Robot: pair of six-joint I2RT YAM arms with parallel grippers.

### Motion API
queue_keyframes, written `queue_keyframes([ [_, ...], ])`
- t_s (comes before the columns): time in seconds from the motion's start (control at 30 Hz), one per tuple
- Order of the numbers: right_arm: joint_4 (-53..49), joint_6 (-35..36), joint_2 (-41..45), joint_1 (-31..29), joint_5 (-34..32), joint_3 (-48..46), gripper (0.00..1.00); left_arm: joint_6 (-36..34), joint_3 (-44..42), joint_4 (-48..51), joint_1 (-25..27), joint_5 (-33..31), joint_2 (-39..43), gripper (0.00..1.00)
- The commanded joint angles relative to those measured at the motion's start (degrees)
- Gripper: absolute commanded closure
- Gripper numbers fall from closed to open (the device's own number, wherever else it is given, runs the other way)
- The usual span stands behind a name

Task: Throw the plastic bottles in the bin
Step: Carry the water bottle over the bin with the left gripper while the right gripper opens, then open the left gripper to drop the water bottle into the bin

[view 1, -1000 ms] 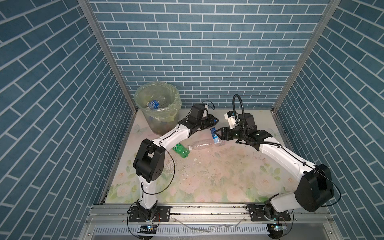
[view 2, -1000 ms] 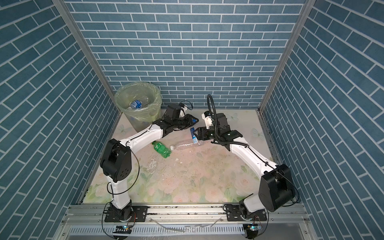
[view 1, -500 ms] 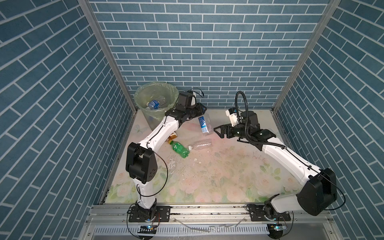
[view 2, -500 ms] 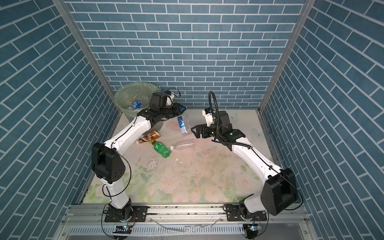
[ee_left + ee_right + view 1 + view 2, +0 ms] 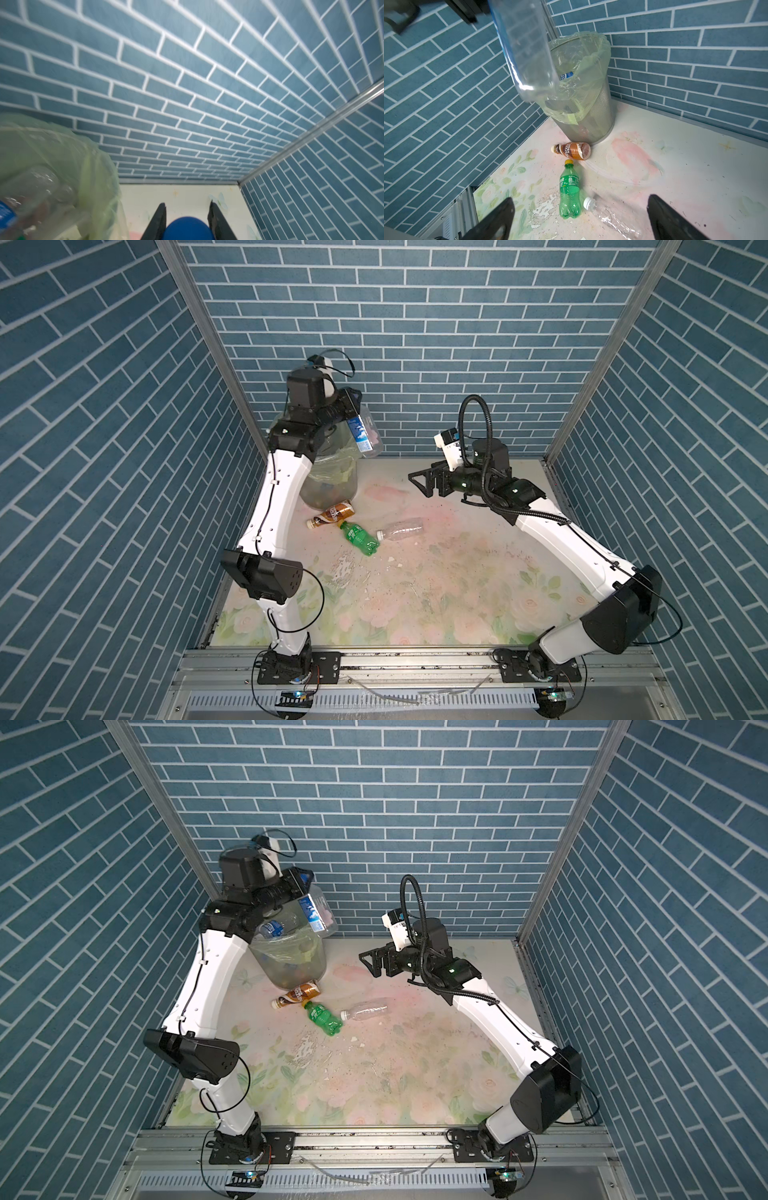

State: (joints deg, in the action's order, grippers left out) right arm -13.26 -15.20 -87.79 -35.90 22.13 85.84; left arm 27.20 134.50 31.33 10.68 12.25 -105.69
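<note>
Left wrist view: my left pincer (image 5: 187, 209) clamped on blue cap of blue-label bottle (image 5: 188, 228), hanging at bin (image 5: 336, 485) rim, over or beside, unclear. My right pincer (image 5: 424, 484) wide, empty. Brown bottle (image 5: 334, 512), green bottle (image 5: 360, 537), clear bottle (image 5: 402, 528) lie on tabletop (image 5: 436, 593) near bin.

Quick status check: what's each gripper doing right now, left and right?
Left gripper: closed on a clear blue-labelled bottle, gripped at its blue-capped end.
Right gripper: open, holding nothing.

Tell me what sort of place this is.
Probably a lab robot cell, not a real room: blue brick-print panels in an aluminium frame, floral-print tabletop, metal mounting rail in front.
</note>
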Motion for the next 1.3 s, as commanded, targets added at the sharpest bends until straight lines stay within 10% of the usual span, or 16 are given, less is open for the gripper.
queue_keyframes([
  [0.0, -0.03, 2.17, -1.31, -0.48, 0.47, 3.10, 0.01, -4.42, 6.80, 1.69, -2.57, -5.19, 0.20, 0.76],
  [0.53, -0.49, 2.50, -3.56, -1.69, 0.53, 6.11, 0.01, -7.53, 4.18, -7.85, -8.66, -12.25, -4.18, 0.74],
  [0.73, -0.32, 2.37, -3.40, -2.86, 0.13, 4.87, 0.01, 4.35, 23.84, 10.78, -13.49, -0.18, -21.24, 0.01],
  [1.0, 0.81, 1.90, -4.21, -2.90, 0.31, 3.52, 0.01, -0.43, -8.46, -8.46, -7.25, -6.34, 2.35, 0.01],
  [1.27, 2.41, 1.31, -3.29, -2.97, -0.37, 1.22, 0.01, -1.12, -11.31, -6.82, -4.27, -5.60, 6.74, 0.01],
])
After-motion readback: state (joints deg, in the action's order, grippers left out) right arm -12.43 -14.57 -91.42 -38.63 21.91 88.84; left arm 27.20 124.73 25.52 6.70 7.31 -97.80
